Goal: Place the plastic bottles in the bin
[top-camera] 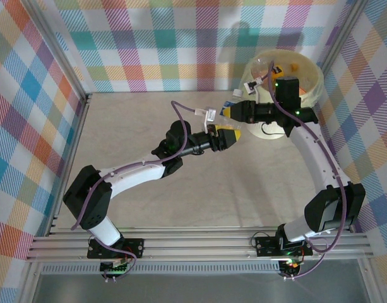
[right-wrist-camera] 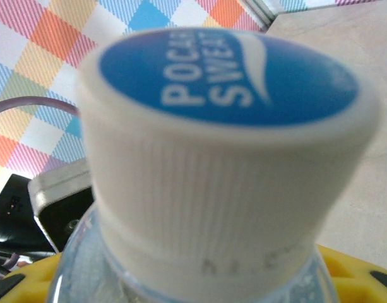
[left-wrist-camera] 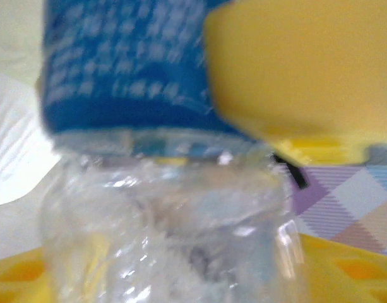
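1. One clear plastic bottle (left-wrist-camera: 161,214), blue-labelled and white-capped, hangs above the beige worktop (top-camera: 130,126) between two arms, seemingly for a hand-over toward the bin.
2. The right fingers (right-wrist-camera: 354,274) clench it; whether the left fingers (left-wrist-camera: 348,271) grip, I cannot tell.
3. One round cream bin (top-camera: 316,79), far right, holds bottles too jumbled to count.

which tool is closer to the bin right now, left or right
Right. The right tool sits just off the left side of the bin. The left tool is right beside it but slightly farther from the bin, toward the arms' bases.
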Controlling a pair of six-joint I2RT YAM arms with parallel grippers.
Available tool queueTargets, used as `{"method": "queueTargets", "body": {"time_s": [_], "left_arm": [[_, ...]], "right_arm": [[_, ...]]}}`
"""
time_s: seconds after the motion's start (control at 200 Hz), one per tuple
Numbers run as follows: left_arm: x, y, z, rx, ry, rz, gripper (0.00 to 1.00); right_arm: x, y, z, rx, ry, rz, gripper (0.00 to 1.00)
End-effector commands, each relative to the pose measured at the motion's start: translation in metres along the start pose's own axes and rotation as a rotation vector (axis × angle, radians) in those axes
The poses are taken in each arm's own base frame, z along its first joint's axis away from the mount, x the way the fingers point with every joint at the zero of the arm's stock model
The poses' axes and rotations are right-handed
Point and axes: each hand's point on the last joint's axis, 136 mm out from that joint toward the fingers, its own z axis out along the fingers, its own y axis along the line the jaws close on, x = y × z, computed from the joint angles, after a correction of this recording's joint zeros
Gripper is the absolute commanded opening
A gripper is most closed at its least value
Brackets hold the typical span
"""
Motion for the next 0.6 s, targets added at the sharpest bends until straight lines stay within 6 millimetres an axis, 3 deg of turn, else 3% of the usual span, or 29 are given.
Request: {"method": "queueTargets", "body": {"time_s": [0.0, 0.15, 0.25, 0.595], "left_arm": [[-0.008, 0.017, -0.008, -0.081, -0.013, -0.009, 0.89], [-0.007, 0.018, -0.019, -0.12, -0.008, 0.015, 0.98], [-0.005, 0.03, -0.035, -0.214, -0.026, 0.036, 1.0], [-0.017, 0.063, -0.112, -0.556, -0.163, 0.1, 1.0]], "right_arm": [[-0.021, -0.004, -0.01, 0.079, -0.07, -0.026, 0.4], [-0.049, -0.025, -0.036, 0.245, -0.158, -0.044, 0.39], [-0.069, -0.038, -0.063, 0.391, -0.205, -0.078, 0.39], [-0.134, -0.076, -0.146, 0.783, -0.377, -0.151, 0.39]]}}
